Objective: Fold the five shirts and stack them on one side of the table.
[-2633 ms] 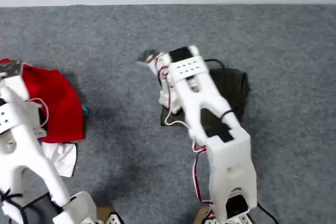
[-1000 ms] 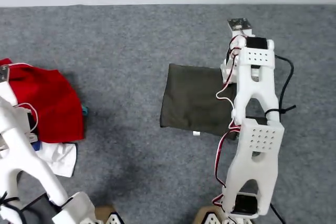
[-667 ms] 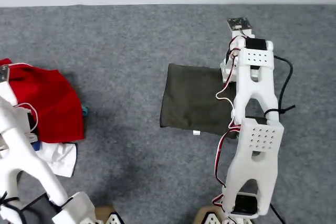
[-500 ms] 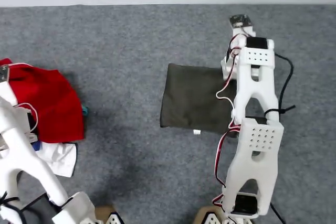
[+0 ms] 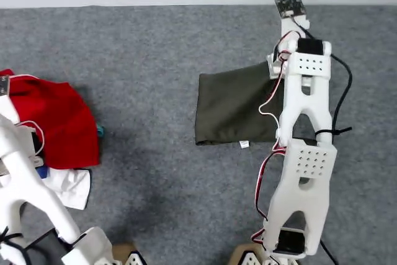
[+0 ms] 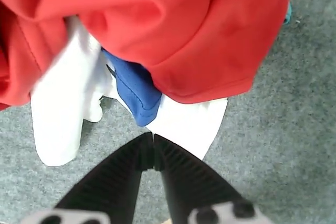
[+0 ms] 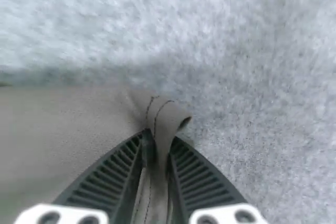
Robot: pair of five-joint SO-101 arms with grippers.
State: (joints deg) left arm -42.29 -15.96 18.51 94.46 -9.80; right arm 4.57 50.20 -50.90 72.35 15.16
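Observation:
A dark olive shirt (image 5: 232, 107) lies folded on the grey carpet at mid-table. My right gripper (image 7: 156, 141) is shut on a pinched fold of the olive shirt (image 7: 63, 129) at its far right corner, under the outstretched right arm (image 5: 304, 91). At the left edge sits a pile with a red shirt (image 5: 62, 122) on top and a white shirt (image 5: 71, 187) below. In the left wrist view my left gripper (image 6: 153, 149) is shut and empty, just above the white shirt (image 6: 189, 124), near a blue shirt (image 6: 134, 90) under the red shirt (image 6: 173, 30).
A small teal scrap (image 5: 100, 131) peeks out beside the red shirt. Bare grey carpet (image 5: 149, 60) stretches between the pile and the olive shirt. The table's far edge (image 5: 186, 7) meets a pale wall. The left arm (image 5: 25, 178) stands over the pile.
The right arm swung from the olive shirt's left to its right side, then pulled toward the far edge, dragging the shirt's right corner up and away. The left arm stayed over the pile.

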